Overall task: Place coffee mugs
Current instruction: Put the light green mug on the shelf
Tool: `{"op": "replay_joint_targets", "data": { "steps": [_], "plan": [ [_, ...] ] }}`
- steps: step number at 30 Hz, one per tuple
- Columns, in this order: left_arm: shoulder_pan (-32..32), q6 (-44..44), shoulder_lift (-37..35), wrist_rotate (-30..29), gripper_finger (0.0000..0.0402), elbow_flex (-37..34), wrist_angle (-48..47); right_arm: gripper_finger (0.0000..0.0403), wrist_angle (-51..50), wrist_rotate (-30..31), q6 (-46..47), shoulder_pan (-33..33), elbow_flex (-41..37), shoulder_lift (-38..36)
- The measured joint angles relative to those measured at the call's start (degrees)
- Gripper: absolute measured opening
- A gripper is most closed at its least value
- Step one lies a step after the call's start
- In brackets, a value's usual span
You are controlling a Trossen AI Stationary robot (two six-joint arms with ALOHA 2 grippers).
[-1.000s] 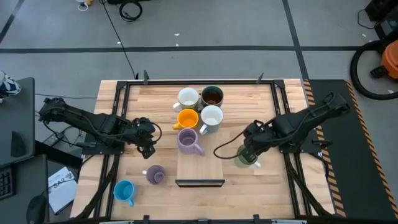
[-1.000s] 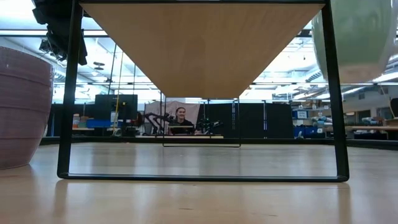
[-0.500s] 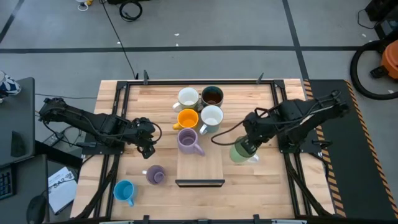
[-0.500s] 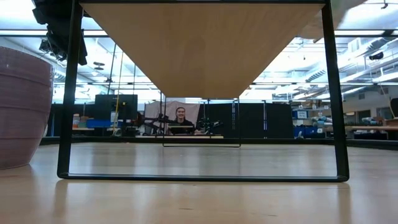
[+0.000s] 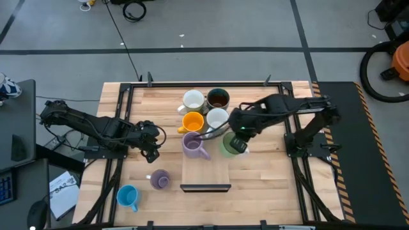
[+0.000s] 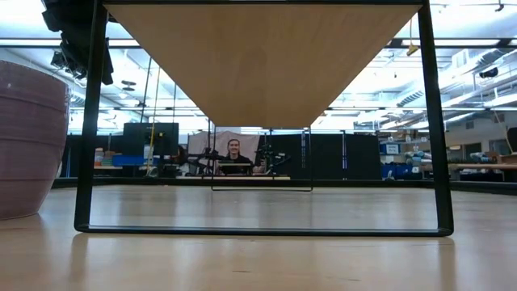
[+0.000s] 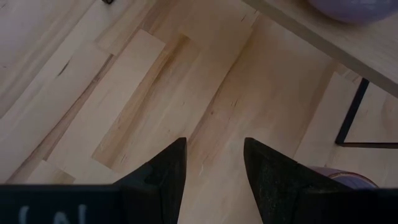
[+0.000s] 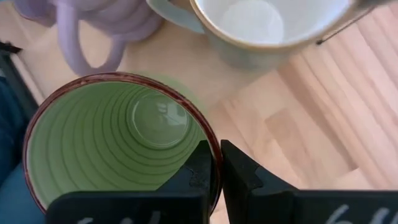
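The right end effector [image 5: 238,136] is clamped on the rim of the green ribbed ceramic mug [image 5: 231,145], its fingers [image 8: 205,167] pinching the wall, holding it just right of the lavender handled mug [image 5: 192,144] and near the white mug [image 5: 217,119]. The orange mug [image 5: 193,121], another white mug [image 5: 193,100] and the dark grey mug [image 5: 218,98] cluster at the far side of the wooden worktop [image 5: 268,185]. A second lavender mug [image 5: 159,179] and the light blue mug [image 5: 128,196] sit near left. The left end effector [image 5: 151,147] hangs at the left, fingers [image 7: 161,177] apart, empty. No writing is readable.
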Motion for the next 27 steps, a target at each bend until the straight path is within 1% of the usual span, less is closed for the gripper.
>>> {"op": "replay_joint_targets", "data": {
  "steps": [4,9,12,27],
  "plan": [
    [0.00,0.00,0.00,0.00,0.0167,0.00,0.02,0.0026,0.01,-0.13,-3.61,-1.61,1.87,3.48],
    [-0.02,0.00,0.00,0.00,0.0167,0.00,0.02,0.0027,-0.03,-0.49,-6.24,-3.01,2.32,6.08],
    [0.00,0.00,0.00,0.00,0.0167,0.00,0.02,0.0025,0.50,-1.38,-7.25,-3.47,2.36,6.67],
    [-0.02,0.00,0.02,0.00,0.0167,0.00,0.12,0.0029,2.79,-0.78,-8.75,-3.51,2.37,8.97]
  ]
}}
